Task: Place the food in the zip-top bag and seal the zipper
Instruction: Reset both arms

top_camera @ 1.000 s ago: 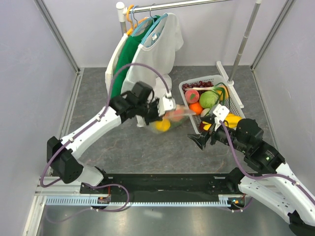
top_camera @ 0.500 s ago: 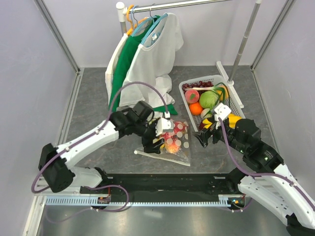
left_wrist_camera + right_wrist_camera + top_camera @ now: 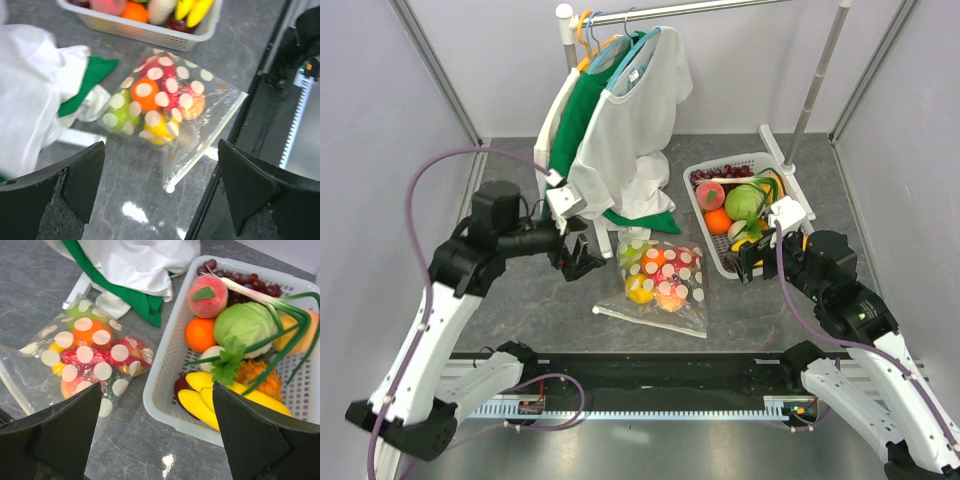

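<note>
The zip-top bag (image 3: 660,285) lies flat on the grey table, clear with white dots. Inside it sits the food (image 3: 658,281): orange, yellow, red and green pieces bunched together. The zipper (image 3: 650,322) is a pale strip along the bag's near edge; whether it is pressed closed I cannot tell. My left gripper (image 3: 576,262) hangs open to the left of the bag, touching nothing. The left wrist view has the bag (image 3: 165,100) and zipper (image 3: 210,140) ahead of the left gripper (image 3: 161,150). My right gripper (image 3: 745,262) is open and empty, between the bag (image 3: 85,360) and the basket.
A white slotted basket (image 3: 703,222) holding more toy produce stands right of the bag; its rim (image 3: 155,390) lies just ahead of my right gripper (image 3: 157,387). White and green garments (image 3: 620,130) hang from a rack behind the bag. A black rail runs along the near edge.
My left gripper has opened and let go of the bag, which now rests on the table. The left arm has pulled back to the left. The right gripper shifted slightly right.
</note>
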Controlling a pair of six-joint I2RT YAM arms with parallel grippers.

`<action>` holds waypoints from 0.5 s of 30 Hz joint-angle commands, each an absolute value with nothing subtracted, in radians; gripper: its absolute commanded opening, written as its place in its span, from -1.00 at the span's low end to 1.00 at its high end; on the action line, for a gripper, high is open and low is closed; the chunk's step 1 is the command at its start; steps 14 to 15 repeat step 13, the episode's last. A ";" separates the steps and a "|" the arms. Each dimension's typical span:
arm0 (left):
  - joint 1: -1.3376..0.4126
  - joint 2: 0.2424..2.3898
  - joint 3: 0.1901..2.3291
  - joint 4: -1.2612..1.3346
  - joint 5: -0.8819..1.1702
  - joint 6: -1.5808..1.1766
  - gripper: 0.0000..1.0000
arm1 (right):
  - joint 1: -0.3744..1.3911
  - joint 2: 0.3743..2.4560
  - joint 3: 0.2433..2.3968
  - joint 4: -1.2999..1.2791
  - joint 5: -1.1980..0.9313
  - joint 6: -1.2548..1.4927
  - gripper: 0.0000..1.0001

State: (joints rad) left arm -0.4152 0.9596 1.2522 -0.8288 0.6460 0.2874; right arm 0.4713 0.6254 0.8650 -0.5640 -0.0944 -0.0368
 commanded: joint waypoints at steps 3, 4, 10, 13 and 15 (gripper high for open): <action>-0.298 0.764 1.129 -0.934 0.457 0.241 0.99 | 0.400 0.591 0.884 -0.624 -0.043 -0.020 0.96; -0.278 0.717 1.108 -0.943 0.389 0.241 0.99 | 0.385 0.583 0.879 -0.629 -0.046 -0.021 0.96; -0.232 0.675 1.089 -0.957 0.232 0.247 0.99 | 0.362 0.525 0.857 -0.641 -0.031 -0.041 0.96; -0.229 0.667 1.091 -0.943 0.206 0.265 0.99 | 0.359 0.515 0.864 -0.637 -0.034 -0.063 0.96; -0.229 0.667 1.091 -0.943 0.206 0.265 0.99 | 0.359 0.515 0.864 -0.637 -0.034 -0.063 0.96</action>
